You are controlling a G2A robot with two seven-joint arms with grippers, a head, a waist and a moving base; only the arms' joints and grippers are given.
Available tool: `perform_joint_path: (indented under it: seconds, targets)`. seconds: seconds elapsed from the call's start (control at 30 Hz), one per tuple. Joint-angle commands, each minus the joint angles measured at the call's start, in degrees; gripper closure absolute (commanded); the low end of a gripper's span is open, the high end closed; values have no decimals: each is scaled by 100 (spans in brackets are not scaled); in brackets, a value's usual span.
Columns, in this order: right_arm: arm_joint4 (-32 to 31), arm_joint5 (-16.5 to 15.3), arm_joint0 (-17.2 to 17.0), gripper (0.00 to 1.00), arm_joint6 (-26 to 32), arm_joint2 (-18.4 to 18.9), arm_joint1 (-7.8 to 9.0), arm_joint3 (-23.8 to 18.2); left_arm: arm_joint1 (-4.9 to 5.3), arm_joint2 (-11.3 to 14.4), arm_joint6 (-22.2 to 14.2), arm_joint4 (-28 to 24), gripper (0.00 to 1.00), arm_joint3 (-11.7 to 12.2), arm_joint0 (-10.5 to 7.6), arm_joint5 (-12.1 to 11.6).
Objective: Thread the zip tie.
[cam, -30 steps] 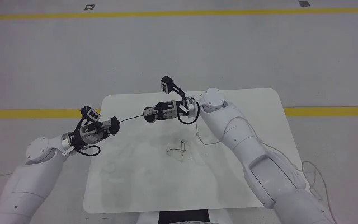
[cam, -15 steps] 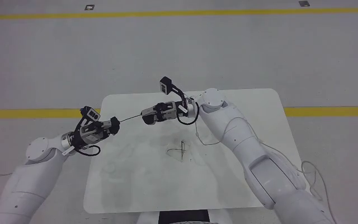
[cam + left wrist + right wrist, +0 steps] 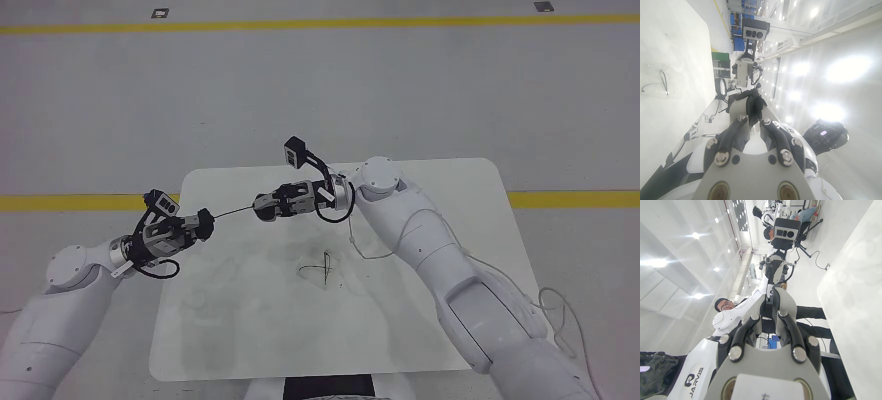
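White table (image 3: 430, 230) carrying crossed spare ties (image 3: 322, 268) mid-surface; left gripper (image 3: 205, 221), right gripper (image 3: 260, 207) both clamping closed on taut zip tie (image 3: 232, 211) above.

One white table (image 3: 440, 200). Two grippers over its far left part, the left gripper (image 3: 206, 221) and the right gripper (image 3: 259, 207). One black zip tie (image 3: 232, 212) spans between them. Two spare ties (image 3: 322, 268) lie crossed mid-table. Two yellow lines (image 3: 320, 22) cross the floor.

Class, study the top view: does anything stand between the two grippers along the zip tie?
Nothing visible does. The zip tie spans open air between the left gripper and right gripper; the loose ties lie apart on the table.
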Motion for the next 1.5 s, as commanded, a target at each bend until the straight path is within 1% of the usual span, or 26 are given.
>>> perform_joint_path:
  seconds: [0.0, 0.47, 0.5, 0.53, 0.57, 0.6, 0.77, 1.03, 1.1, 1.2, 1.47]
  targets:
    - [-3, 4, -5, 100, -4, 0, 3, -9, 0, 0, 0, 0, 100, 0, 0, 0]
    - [21, -32, -40, 100, -19, 24, 24, -64, 0, 0, 0, 0, 100, 0, 0, 0]
    - [26, -45, -45, 100, -20, 27, 26, -67, 0, 0, 0, 0, 91, 0, 0, 0]
    - [27, -55, -49, 100, -22, 29, 28, -68, 0, 0, 0, 0, 58, 0, 0, 0]
    - [36, -63, -56, 100, -27, 34, 29, -67, -9, 11, 110, 16, 18, -51, -5, -1]
    - [68, -66, -72, 100, -38, 44, 30, -66, -20, 19, 184, -9, 0, -121, 3, 7]
    - [132, -84, -115, 100, -49, 51, 28, -99, -41, -20, 250, 21, 0, -198, 37, -24]
    - [307, -82, -150, 100, -38, -30, -34, -211, -96, 68, 271, 117, 0, -282, 40, -62]
    - [293, -62, -144, 100, -40, -82, -55, -190, -100, 65, 327, 255, 0, -283, 27, -105]
    - [226, -64, -113, 100, -46, -141, -74, -131, -109, 41, 359, 227, 0, -279, 32, -93]
    - [226, -64, -113, 100, -46, -141, -74, -131, -111, 46, 389, 240, 0, -289, 32, -89]
